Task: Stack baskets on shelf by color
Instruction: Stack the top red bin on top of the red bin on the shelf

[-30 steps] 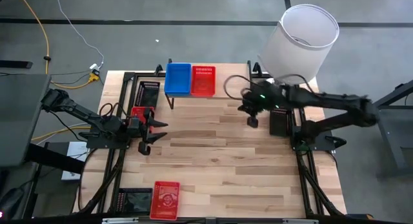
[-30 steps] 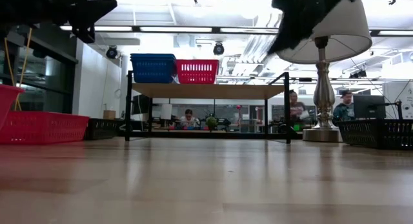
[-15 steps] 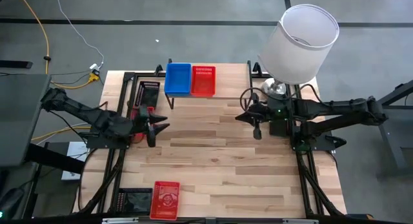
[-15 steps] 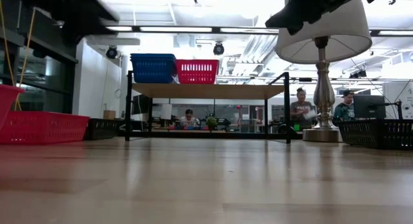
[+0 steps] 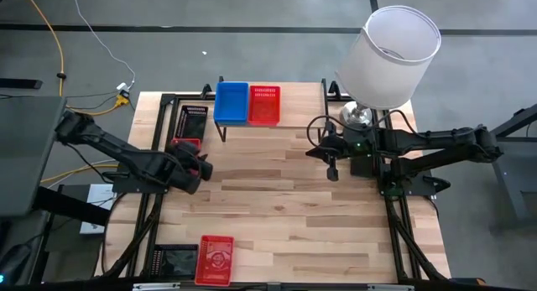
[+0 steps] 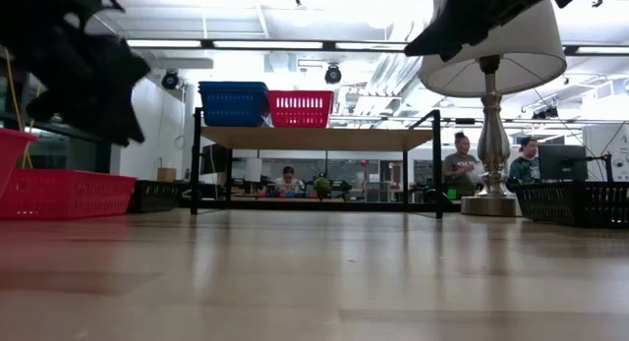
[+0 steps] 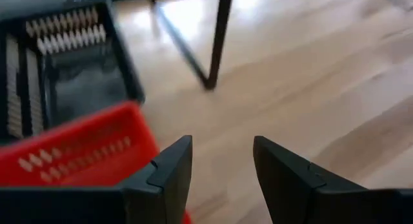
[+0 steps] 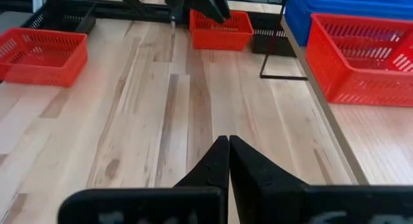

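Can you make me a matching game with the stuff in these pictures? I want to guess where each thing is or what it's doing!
Things:
1. blue basket
2. lamp
3. right gripper
4. left gripper

Places or states:
A. fingers shut, nothing between them, over the table
B. on the shelf, next to a red basket
C. fingers apart, nothing between them, just above another red basket
D. standing at the table's far right corner

Pairs: 1-B, 2-D, 3-A, 4-C
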Robot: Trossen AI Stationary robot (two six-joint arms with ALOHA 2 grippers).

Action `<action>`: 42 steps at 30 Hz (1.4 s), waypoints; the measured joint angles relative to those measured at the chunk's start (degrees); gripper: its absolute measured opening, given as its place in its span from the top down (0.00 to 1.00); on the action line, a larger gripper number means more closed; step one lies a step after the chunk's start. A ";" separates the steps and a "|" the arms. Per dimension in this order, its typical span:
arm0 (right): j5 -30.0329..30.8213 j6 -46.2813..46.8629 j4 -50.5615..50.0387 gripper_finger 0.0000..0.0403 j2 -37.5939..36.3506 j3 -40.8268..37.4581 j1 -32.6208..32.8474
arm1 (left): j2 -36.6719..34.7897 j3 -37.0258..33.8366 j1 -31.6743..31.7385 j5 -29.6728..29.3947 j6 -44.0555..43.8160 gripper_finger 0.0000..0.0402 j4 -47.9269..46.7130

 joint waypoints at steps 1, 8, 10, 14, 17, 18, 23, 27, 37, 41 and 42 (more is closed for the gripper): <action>0.07 0.00 -0.14 1.00 0.00 0.00 0.00 | 1.15 -0.28 0.55 1.48 -0.80 0.61 0.00; 0.26 0.00 -0.15 1.00 0.00 0.00 0.00 | 8.42 -1.91 4.04 6.15 -4.87 0.61 0.00; 0.40 0.00 -0.15 1.00 0.00 0.00 0.00 | 9.94 -1.91 4.57 6.16 -5.44 0.61 0.17; 0.48 0.00 -0.15 1.00 0.00 0.00 0.00 | 12.30 -1.91 5.34 6.32 -6.82 0.61 0.46; 0.50 0.00 -0.15 1.00 0.00 0.00 0.00 | 13.81 -1.91 5.66 6.40 -7.90 0.61 1.00; 0.50 0.00 -0.15 1.00 0.00 0.00 0.00 | 14.25 -1.91 5.66 6.43 -7.87 0.61 1.33; 0.50 0.00 -0.15 1.00 0.00 0.00 0.00 | 16.44 -1.91 5.66 7.05 -7.89 0.61 3.09; 0.50 0.00 -0.17 1.00 0.00 0.00 0.00 | 17.75 -1.91 5.66 7.37 -7.89 0.68 4.02; 0.50 0.52 -0.15 1.00 0.00 0.00 -0.01 | 17.94 2.55 4.44 11.08 -4.22 0.97 -1.08; 0.48 1.59 -0.15 1.00 0.00 0.00 -0.02 | 17.87 9.44 0.99 15.13 2.76 0.99 -6.44; 0.48 1.68 -0.18 1.00 0.00 0.00 -0.02 | 17.73 11.41 -0.28 16.89 5.03 0.99 -7.61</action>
